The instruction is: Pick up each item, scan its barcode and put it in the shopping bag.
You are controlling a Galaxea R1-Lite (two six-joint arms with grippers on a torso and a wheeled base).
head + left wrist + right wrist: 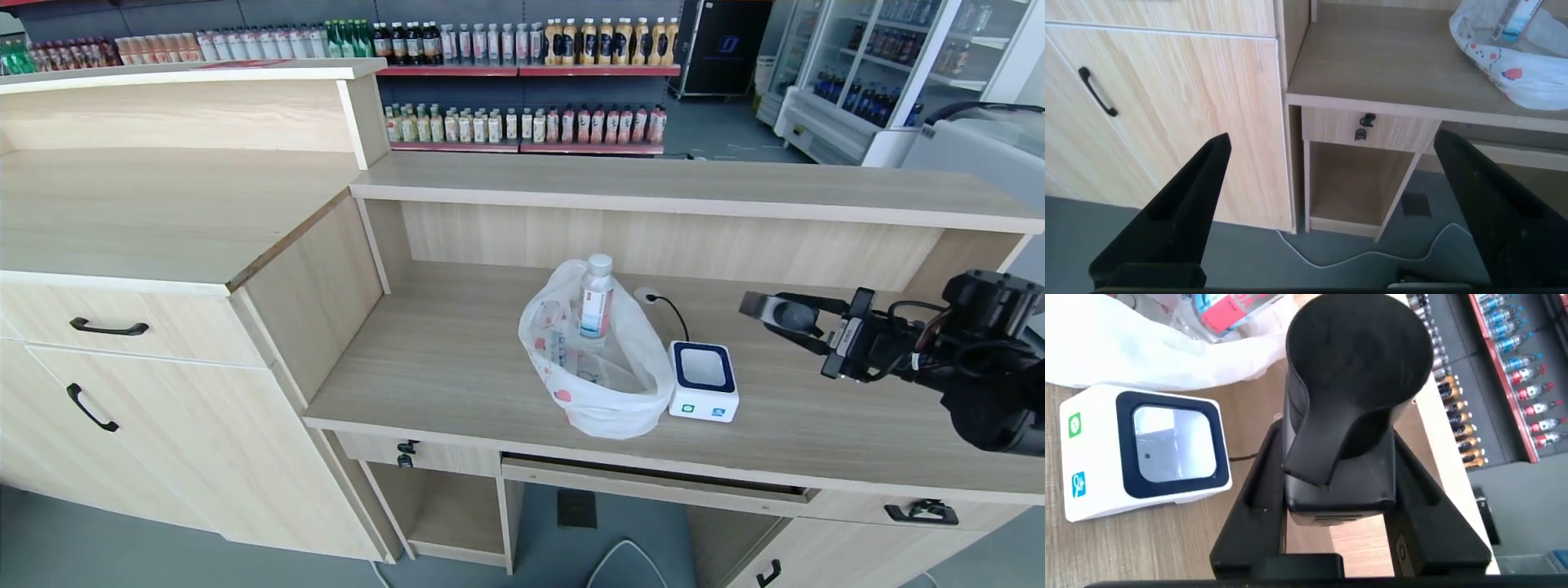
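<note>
Scanner [704, 380], a glossy white box with a dark-framed window facing up, is sitting on the pale wood-grain worktop [457, 359] just beside the shopping bag [608, 400], a thin crinkled white plastic sack where a clear capped bottle [596, 296] is standing upright. The right gripper [784, 318] is hovering to the scanner's right and above it, clamping what looks like a dark, smooth, round-ended item [1347, 392], its long axis pointing roughly level toward the bag. The left gripper [1333, 139] is hanging wide open and empty, out in front of the cabinet [1208, 122], so the right arm is nearer.
</note>
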